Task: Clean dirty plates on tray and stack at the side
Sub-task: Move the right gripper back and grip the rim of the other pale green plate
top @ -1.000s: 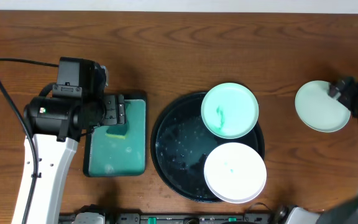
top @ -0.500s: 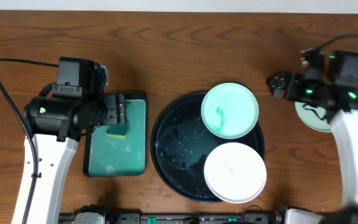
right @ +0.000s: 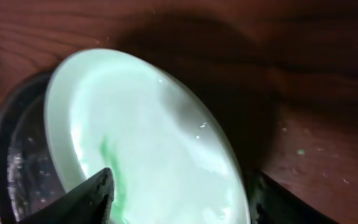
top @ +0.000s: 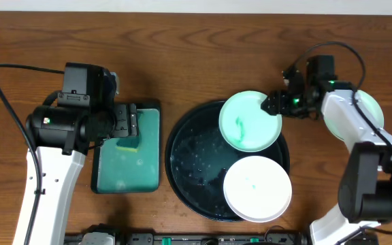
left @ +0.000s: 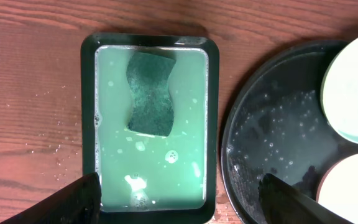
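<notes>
Overhead: the tray holds a smeared mint plate and a white plate; the right gripper has come from the side plate, now half hidden by its arm, to the mint plate's rim.

Left wrist: the left gripper hangs wide open above the sponge in the green tray; both plates are cut off at the frame edge.

Right wrist: the jaws are wide, with the mint plate between the fingers; whether they touch it is unclear.

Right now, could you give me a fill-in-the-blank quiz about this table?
The round black tray holds ___ plates. The sponge lies in a rectangular tray of ___ liquid. The tool at the rim of the green plate belongs to the ___ arm. Missing words: two, green, right.
</notes>
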Available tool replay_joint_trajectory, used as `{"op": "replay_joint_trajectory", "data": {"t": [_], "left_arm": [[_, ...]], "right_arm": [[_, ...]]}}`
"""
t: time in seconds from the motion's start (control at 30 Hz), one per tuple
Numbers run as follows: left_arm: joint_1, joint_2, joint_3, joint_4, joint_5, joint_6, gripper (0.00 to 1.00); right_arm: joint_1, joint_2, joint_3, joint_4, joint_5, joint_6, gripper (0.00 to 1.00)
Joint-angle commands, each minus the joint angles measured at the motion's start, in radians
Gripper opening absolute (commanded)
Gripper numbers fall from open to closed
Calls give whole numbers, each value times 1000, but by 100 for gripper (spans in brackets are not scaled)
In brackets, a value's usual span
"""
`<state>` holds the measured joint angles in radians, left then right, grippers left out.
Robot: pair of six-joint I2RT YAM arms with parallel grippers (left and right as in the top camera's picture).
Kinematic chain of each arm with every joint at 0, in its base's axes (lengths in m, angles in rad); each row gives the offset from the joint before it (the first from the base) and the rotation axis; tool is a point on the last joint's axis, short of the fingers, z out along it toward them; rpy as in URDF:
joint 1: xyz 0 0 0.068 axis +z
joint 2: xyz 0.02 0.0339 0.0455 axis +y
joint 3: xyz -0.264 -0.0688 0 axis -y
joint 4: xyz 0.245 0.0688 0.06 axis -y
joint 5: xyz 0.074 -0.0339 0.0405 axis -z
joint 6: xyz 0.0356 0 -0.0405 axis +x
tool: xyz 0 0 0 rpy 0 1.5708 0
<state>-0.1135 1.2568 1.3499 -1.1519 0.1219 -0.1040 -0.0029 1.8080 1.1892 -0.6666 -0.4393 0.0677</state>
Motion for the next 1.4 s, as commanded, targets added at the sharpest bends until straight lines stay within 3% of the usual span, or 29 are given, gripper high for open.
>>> {"op": "replay_joint_trajectory", "data": {"t": [0.0,0.13,0.27,0.5,0.57,0.63,1.0,1.23,1.37], "left_arm": [[0,5,0,-7,2,-5,81],[0,5,0,-8,2,-5,81],[0,5,0,-11,2,-5,81],[0,5,0,-19,2,-5,81],[0,5,0,-18,2,-5,81],[0,5,0,-19,2,-5,81],[0,5,0,-19,2,-5,81],[0,5,0,-18,2,-9,81],[0,8,0,-14,2,-9,72]], "right_arm": [[29,71,0,3,60,6,62],[31,132,0,9,61,6,53],[31,146,0,22,61,6,33],[31,64,0,21,96,14,31],[31,32,0,20,99,14,21],[31,2,0,20,99,14,2],[40,-107,0,-122,67,62,1],[159,-106,-3,-184,39,72,1],[240,-89,-19,-130,59,105,1]]}}
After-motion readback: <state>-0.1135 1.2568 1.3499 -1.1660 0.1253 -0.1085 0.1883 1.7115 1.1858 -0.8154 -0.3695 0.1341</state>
